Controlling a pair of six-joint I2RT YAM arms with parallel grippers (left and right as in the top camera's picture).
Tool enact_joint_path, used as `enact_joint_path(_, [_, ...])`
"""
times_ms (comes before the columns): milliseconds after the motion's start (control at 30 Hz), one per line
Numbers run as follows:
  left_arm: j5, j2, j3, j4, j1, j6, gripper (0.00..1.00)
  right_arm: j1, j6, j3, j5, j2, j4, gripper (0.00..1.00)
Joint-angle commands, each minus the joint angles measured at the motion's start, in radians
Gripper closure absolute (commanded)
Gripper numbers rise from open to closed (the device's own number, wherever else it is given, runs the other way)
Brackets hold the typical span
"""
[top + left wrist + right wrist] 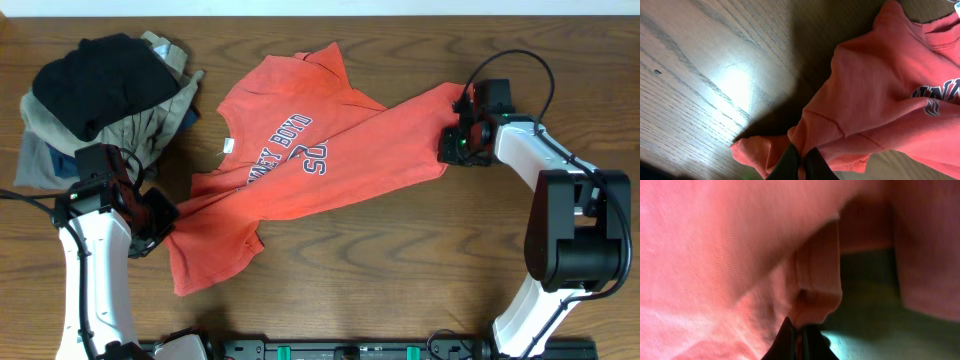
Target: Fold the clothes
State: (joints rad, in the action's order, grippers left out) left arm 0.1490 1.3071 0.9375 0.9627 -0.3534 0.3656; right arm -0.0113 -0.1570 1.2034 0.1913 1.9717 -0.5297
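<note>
Where light glares off the wooden table point(700, 65), a rumpled red-orange T-shirt point(875, 100).

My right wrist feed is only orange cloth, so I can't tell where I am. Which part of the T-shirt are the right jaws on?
Observer: The right jaws are shut on the T-shirt at its far right end, opposite the collar.
Operator: And the left jaws?
Observer: Shut on the cloth's lower-left end, by a sleeve.
Operator: Anything else nearby?
Observer: A pile of other clothes lies at the table's back-left corner.
</note>
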Motion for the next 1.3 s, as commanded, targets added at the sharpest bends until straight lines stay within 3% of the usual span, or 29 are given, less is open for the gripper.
enact_joint_path(0, [-0.026, -0.001, 0.002, 0.001, -0.007, -0.002, 0.94, 0.023, -0.014, -0.039, -0.099, 0.025, -0.072, 0.99])
enact_joint_path(133, [0.005, -0.001, 0.002, 0.0, -0.007, -0.006, 0.94, 0.063, -0.014, -0.038, -0.133, -0.06, -0.148, 0.99])
enact_joint_path(400, [0.307, -0.018, 0.095, 0.003, -0.007, -0.13, 0.94, 0.129, -0.014, -0.018, -0.131, -0.328, -0.291, 0.99])
enact_joint_path(600, [0.338, -0.083, 0.284, 0.021, -0.007, -0.148, 0.94, 0.166, -0.003, 0.093, -0.131, -0.498, -0.449, 0.99])
enact_joint_path(1267, [0.341, -0.172, 0.914, 0.02, 0.045, -0.143, 0.94, 0.239, 0.069, 0.821, -0.144, -0.571, -0.911, 0.99])
